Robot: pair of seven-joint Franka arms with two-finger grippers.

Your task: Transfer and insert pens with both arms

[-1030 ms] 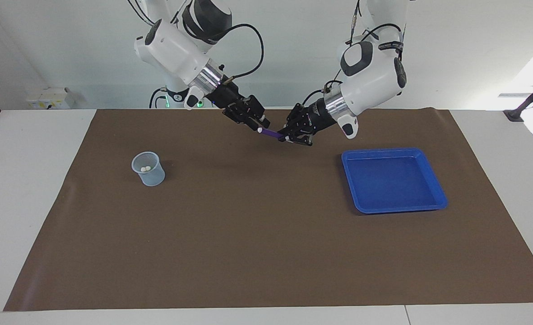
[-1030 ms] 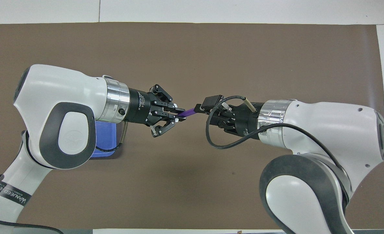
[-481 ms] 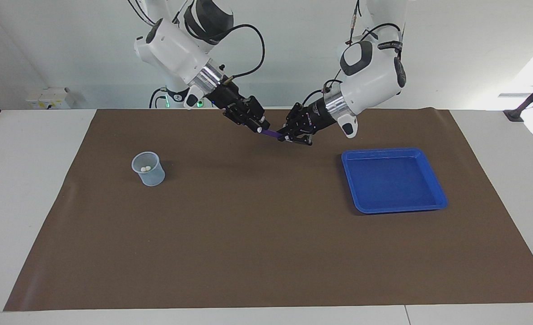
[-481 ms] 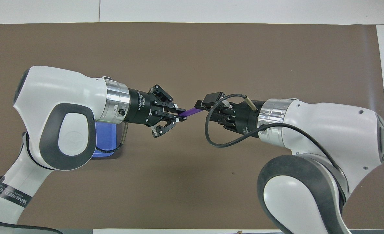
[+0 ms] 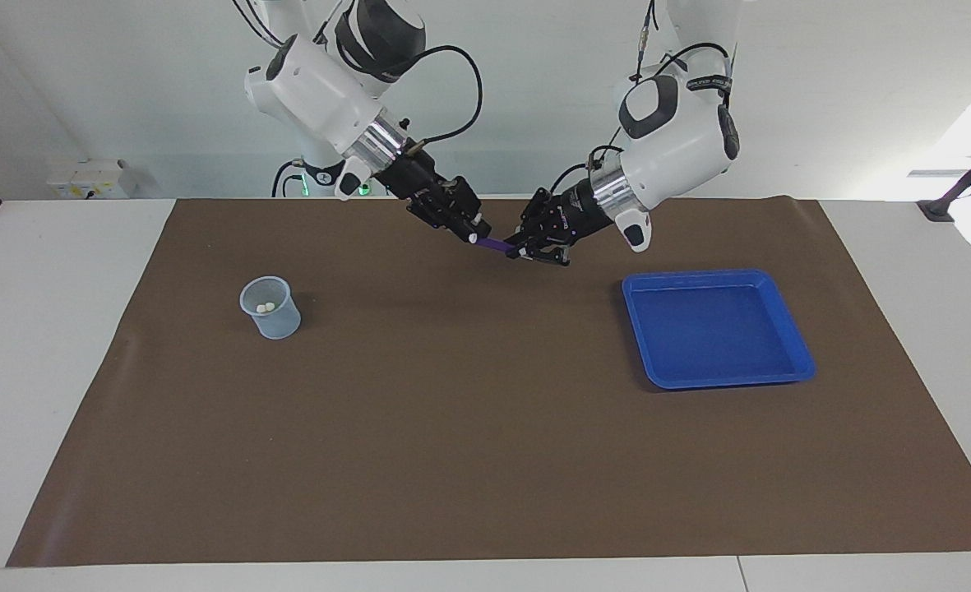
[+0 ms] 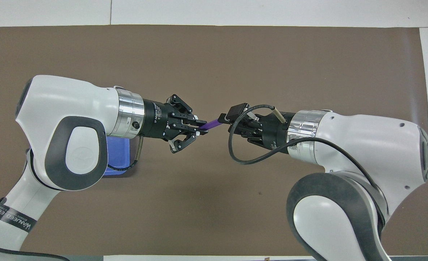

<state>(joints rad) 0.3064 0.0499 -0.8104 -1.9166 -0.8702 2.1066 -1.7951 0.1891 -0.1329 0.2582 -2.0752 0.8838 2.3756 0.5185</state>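
Pen [image 5: 497, 244], purple, spans clamped left end effector [image 5: 520, 252] and right end effector [image 5: 473, 233], the latter's grip unclear.

Count: one purple pen [image 5: 497, 244]; one clear cup [image 5: 271, 307] with two pale caps [image 5: 265, 307] showing inside; one blue tray [image 5: 716, 327]; one brown mat [image 5: 485, 444] on the desk [image 5: 41, 329]; two white arms [image 6: 72, 127].

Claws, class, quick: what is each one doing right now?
Left claw: shut on the purple pen, up over the mat.
Right claw: at the pen's pale cap end; open or closed cannot be told.
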